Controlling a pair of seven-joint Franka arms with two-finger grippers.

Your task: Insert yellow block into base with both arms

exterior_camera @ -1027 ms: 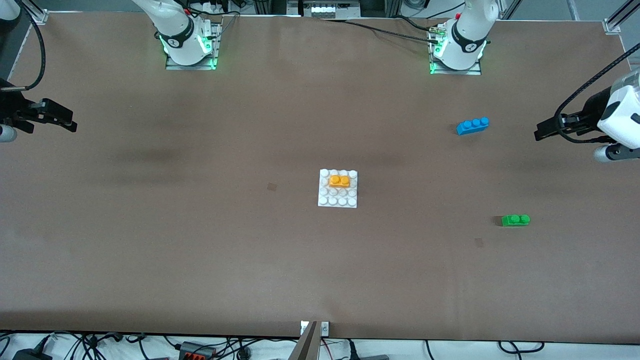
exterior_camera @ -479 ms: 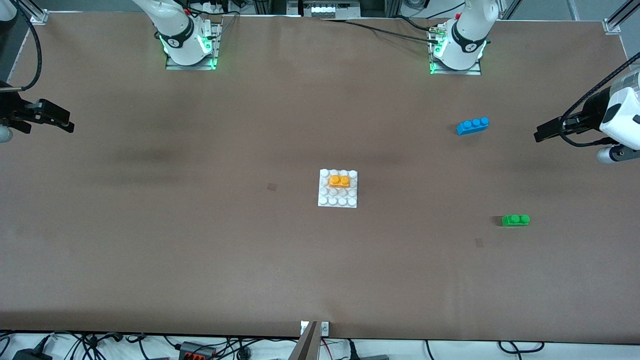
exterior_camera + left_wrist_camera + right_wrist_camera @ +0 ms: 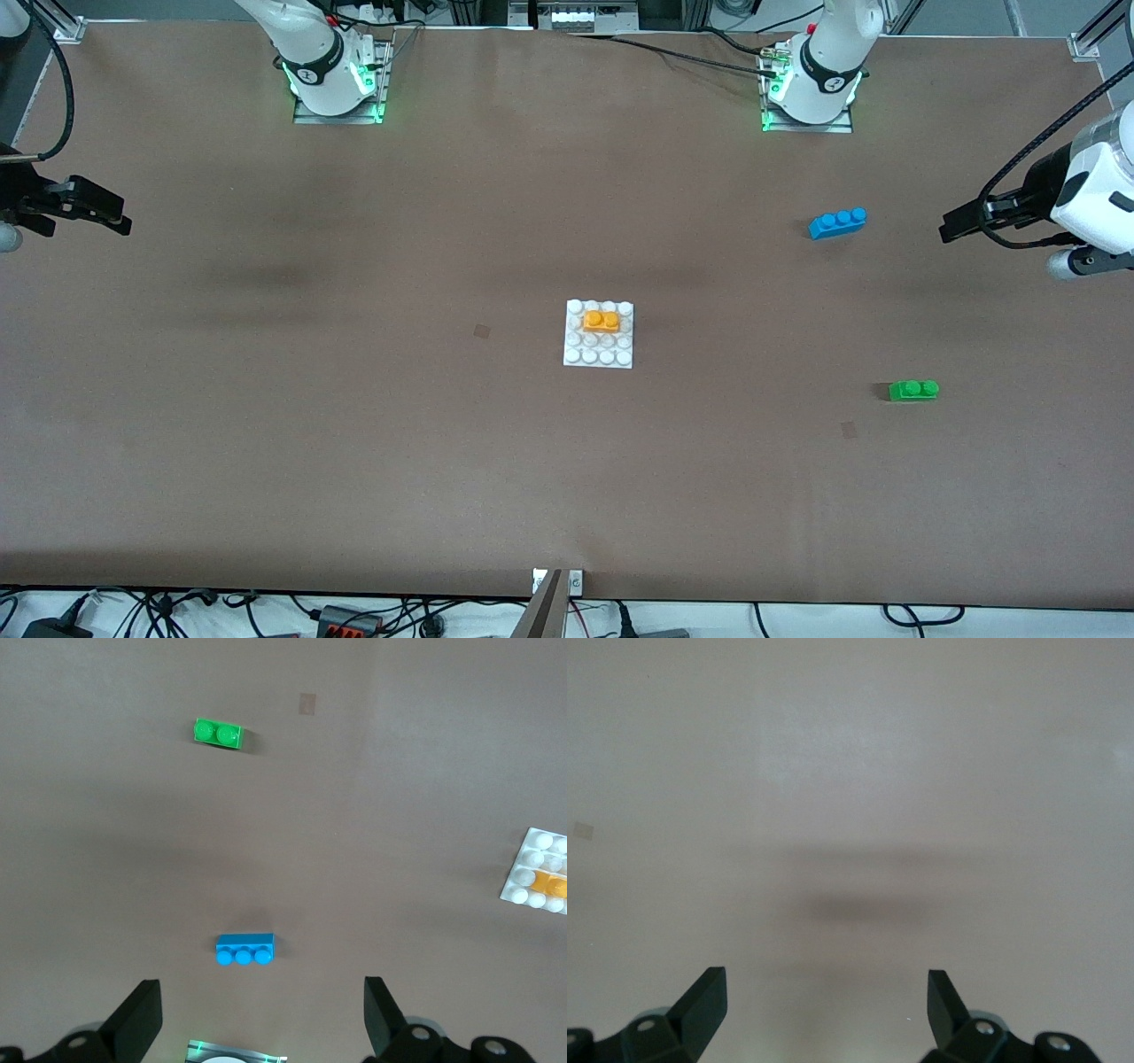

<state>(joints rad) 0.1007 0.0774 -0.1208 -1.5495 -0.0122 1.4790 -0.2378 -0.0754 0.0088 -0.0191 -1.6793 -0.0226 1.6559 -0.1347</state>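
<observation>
The yellow block (image 3: 601, 320) sits pressed onto the white base (image 3: 599, 354) at mid table, on the base's rows farther from the front camera. Both show at the edge of the left wrist view, the block (image 3: 551, 883) on the base (image 3: 532, 850). My left gripper (image 3: 952, 228) is open and empty, up in the air over the left arm's end of the table; in its own view (image 3: 263, 1014) it hangs over bare table beside the blue brick. My right gripper (image 3: 120, 218) is open and empty over the right arm's end, over bare table (image 3: 827, 1005).
A blue three-stud brick (image 3: 837, 221) lies toward the left arm's end, also in the left wrist view (image 3: 245, 949). A green two-stud brick (image 3: 913, 390) lies nearer the front camera, also in the left wrist view (image 3: 218, 732). The arm bases (image 3: 808, 89) stand along the table's back edge.
My left gripper has drifted slightly up and toward the table's middle. My right gripper has hardly moved. The block and base have not moved.
</observation>
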